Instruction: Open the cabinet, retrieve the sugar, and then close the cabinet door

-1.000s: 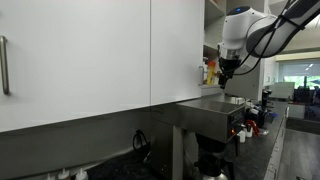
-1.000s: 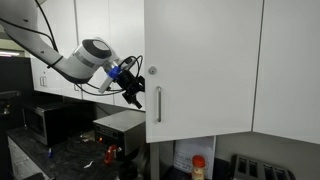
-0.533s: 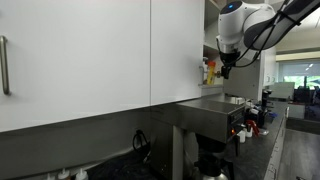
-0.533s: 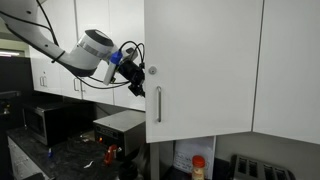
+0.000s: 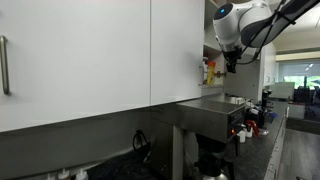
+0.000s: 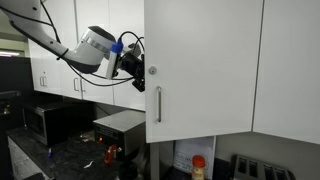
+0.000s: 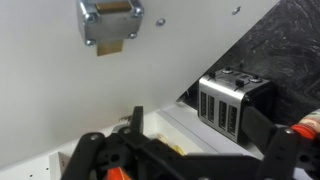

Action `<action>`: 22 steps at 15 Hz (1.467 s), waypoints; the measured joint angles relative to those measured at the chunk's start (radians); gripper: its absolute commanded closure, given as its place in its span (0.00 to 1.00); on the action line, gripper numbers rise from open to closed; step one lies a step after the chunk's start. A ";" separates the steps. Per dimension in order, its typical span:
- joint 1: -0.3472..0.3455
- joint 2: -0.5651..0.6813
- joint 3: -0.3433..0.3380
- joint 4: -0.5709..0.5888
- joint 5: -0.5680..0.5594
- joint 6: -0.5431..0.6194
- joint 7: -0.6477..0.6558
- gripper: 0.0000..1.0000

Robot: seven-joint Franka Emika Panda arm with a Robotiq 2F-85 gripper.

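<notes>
Exterior view: the gripper hangs high, just beside colourful bottles past a white front; the sugar cannot be made out. Exterior view: the cabinet door, plain white, has its edge beside the jaws, with its upright handle lower. Wrist view: jaws apart, facing a lock.

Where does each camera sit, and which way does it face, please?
An exterior view: beside the white fronts, looking along them to the far arm and gripper.
An exterior view: facing the cabinet door; the arm reaches in from image-left.
Wrist view: past its fingers, onto a white panel and a toaster below.
Both exterior views share the gripper.
</notes>
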 measured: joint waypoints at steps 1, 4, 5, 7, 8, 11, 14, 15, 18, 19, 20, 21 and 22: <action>0.003 0.005 -0.011 0.006 -0.016 -0.017 0.000 0.00; 0.006 0.017 -0.052 0.022 -0.061 -0.052 0.000 0.00; 0.007 0.021 -0.066 0.028 -0.073 -0.063 0.000 0.00; 0.008 0.027 -0.086 0.035 -0.089 -0.080 0.000 0.00; 0.009 0.029 -0.092 0.038 -0.094 -0.092 0.000 0.00; 0.013 0.031 -0.100 0.040 -0.101 -0.117 -0.001 0.00; 0.016 0.031 -0.106 0.040 -0.106 -0.144 -0.001 0.00; 0.016 0.031 -0.108 0.040 -0.106 -0.150 -0.001 0.00; 0.017 0.031 -0.121 0.040 -0.109 -0.168 -0.001 0.00; 0.017 0.031 -0.126 0.040 -0.110 -0.174 -0.001 0.00; 0.017 0.031 -0.132 0.041 -0.111 -0.179 -0.001 0.00; 0.017 0.030 -0.139 0.041 -0.111 -0.183 -0.001 0.00; 0.017 0.030 -0.146 0.041 -0.112 -0.185 -0.001 0.00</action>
